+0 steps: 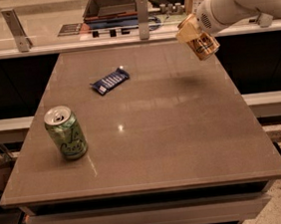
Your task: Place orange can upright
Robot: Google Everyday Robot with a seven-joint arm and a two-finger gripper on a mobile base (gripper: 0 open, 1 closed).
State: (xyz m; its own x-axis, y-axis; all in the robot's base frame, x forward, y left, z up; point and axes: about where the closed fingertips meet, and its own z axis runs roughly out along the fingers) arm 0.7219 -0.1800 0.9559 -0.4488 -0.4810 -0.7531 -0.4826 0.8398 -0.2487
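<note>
The orange can [204, 44], a small orange-and-tan aluminium drink can with pale markings, hangs in the air above the far right corner of the brown, glossy rectangular tabletop [184, 144], touching nothing beneath it. It is tilted, not upright: one end points up and to the left, the other down and to the right. The gripper [194, 32], at the end of the thick white arm [229, 2] that comes in from the upper right corner, is clamped on the upper part of the orange can and carries it (most of the gripper is covered by the can and the arm's wrist). A soft dark shadow [187, 81] lies on the tabletop below and a little left of the can. 2 other things rest on the tabletop, both well apart from the orange can. A green aluminium can with script lettering [65, 133] stands upright near the front left, its silver top and pull tab showing. A flat dark blue snack-bar wrapper with white print [110, 80] lies slantwise in the far left-centre part. Behind the tabletop runs a pale counter ledge [73, 41] with 2 upright metal posts [142, 13], and beyond it sits a dark tray with an orange rim [114, 1].
</note>
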